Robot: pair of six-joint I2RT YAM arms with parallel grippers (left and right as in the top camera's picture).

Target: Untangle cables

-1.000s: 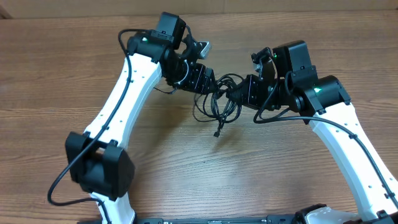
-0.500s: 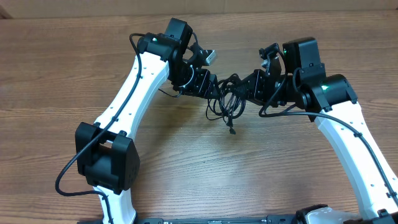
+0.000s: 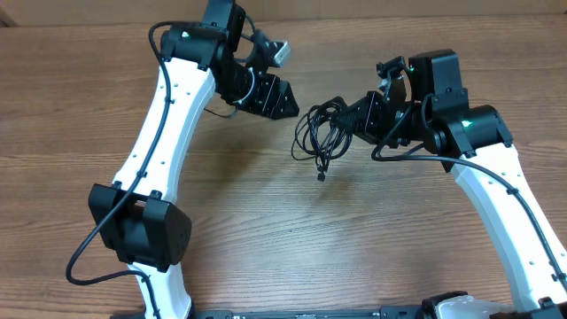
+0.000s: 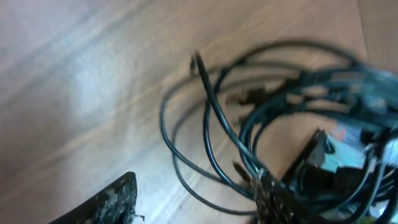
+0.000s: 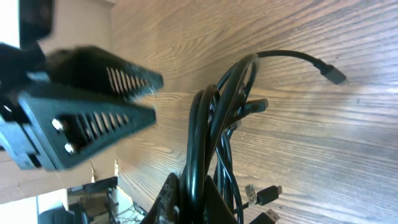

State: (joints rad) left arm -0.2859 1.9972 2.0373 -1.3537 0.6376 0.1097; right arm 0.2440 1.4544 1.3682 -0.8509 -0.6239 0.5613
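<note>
A tangle of thin black cables [image 3: 321, 133] hangs in loops from my right gripper [image 3: 356, 122], whose jaws are shut on several strands [image 5: 214, 112] where they bunch together; in the right wrist view that gripper [image 5: 193, 186] shows at the bottom edge. One loose plug end [image 3: 320, 176] dangles in the air below the bundle. My left gripper [image 3: 285, 105] stands open just left of the loops, apart from them. In the left wrist view, the left gripper [image 4: 196, 190] has bare table between its fingers, and cable loops [image 4: 214, 118] pass close by the right-hand finger [image 4: 277, 199].
The wooden table [image 3: 266, 221] spreads out under both arms. The left arm's white links [image 3: 164, 115] run down the left side, and the right arm [image 3: 496, 195] runs down the right. Two flat plugs [image 5: 264, 196] hang near my right jaws.
My left gripper has drawn back up and to the left, off the bundle it was against, with its jaws slightly narrower. The cables stayed in the right gripper.
</note>
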